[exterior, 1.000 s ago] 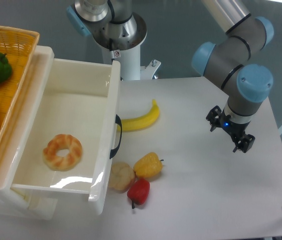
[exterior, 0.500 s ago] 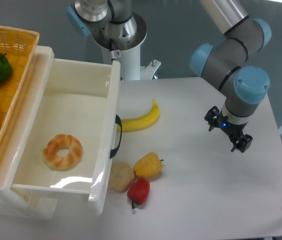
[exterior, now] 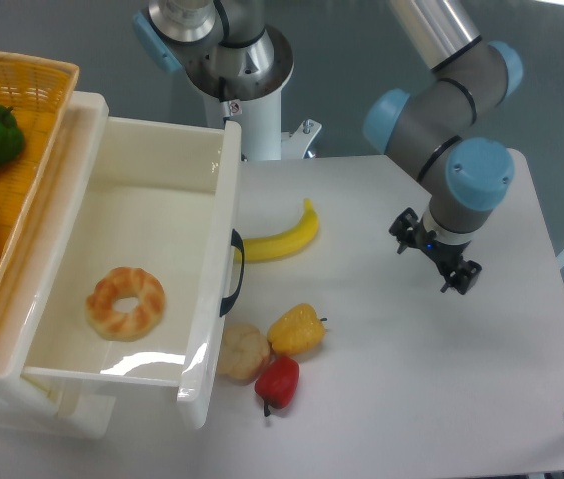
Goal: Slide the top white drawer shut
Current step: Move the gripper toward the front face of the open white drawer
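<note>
Camera view: the top white drawer (exterior: 127, 269) stands pulled far out at the left, a doughnut (exterior: 125, 302) inside; its black handle (exterior: 233, 271) faces the counter (exterior: 401, 379). Gripper (exterior: 434, 254) hovers well to the right — fingers spread, pinching nothing; a banana (exterior: 283, 238) lies between drawer and gripper.

Grey arm (exterior: 441, 100), blue joint caps

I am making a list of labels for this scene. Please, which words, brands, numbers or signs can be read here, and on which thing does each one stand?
None: no readable text appears in the camera view.
The top white drawer, its black handle, the arm and its gripper show no lettering.
The small red mark on the arm's base is too small to read.
</note>
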Controlling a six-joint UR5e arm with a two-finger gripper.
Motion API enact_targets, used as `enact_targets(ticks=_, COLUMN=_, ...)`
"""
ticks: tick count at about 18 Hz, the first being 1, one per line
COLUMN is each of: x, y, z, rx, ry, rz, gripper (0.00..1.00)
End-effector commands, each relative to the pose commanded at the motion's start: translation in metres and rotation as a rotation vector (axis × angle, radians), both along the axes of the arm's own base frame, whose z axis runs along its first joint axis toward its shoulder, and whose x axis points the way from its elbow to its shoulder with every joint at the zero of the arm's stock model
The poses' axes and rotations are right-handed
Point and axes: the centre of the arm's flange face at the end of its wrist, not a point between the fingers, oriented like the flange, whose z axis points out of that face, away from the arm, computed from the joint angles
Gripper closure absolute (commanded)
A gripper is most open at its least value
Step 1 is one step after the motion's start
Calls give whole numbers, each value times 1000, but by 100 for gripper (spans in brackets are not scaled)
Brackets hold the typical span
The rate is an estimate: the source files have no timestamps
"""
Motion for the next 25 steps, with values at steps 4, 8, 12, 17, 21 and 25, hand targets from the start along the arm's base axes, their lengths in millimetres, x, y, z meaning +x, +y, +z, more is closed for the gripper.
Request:
enact_targets(ticks=4, x=26, y=30, z=11, rx=10, ry=19, rz=86, gripper=0)
enact_targets(ticks=8, x=51, y=58, z=12, rx=8, ry=26, rz=172, gripper=3)
enact_targets(ticks=12, x=60, y=66, z=11, rx=44, ry=-21, rz=226, gripper=30)
enact_targets(ticks=17, x=63, y=76, z=22, rx=117, ry=-66, rz=407, gripper=64)
enact_targets(ticks=21, x=71, y=89, z=48, rx=216, ry=-122, rz=546, gripper=76)
enact_targets(ticks=25, x=80, y=94, z=64, rx=293, ry=-183, rz=543, gripper=87)
